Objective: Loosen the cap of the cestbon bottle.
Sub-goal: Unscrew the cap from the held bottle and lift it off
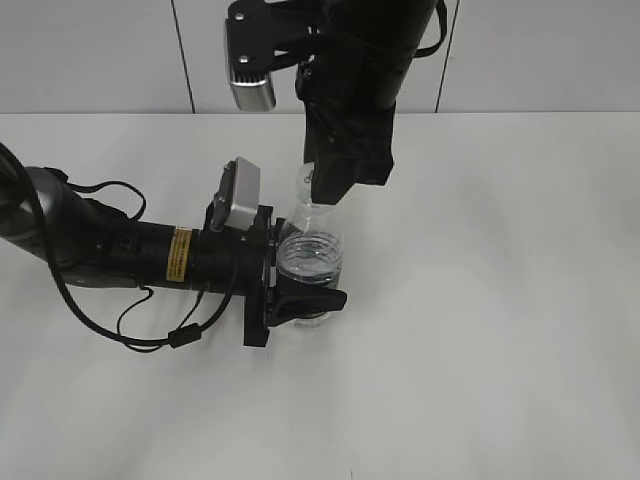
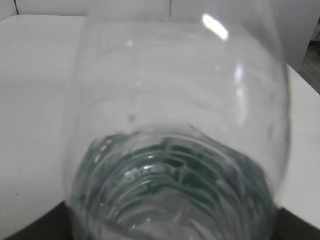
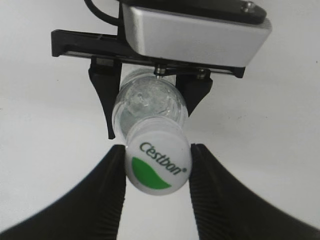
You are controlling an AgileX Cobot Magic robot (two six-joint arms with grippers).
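left fingers clamp the cestbon bottle mid-bench; right fingers flank the cap, seemingly touching. a weak pinch could slip when twisting, or spin the bottle.

You see the cestbon bottle upright on the counter; left tool around its body; right tool flanking the cap above.

Cestbon bottle: clear, glossy ribbed plastic; cap: smooth white plastic; table: matt white.
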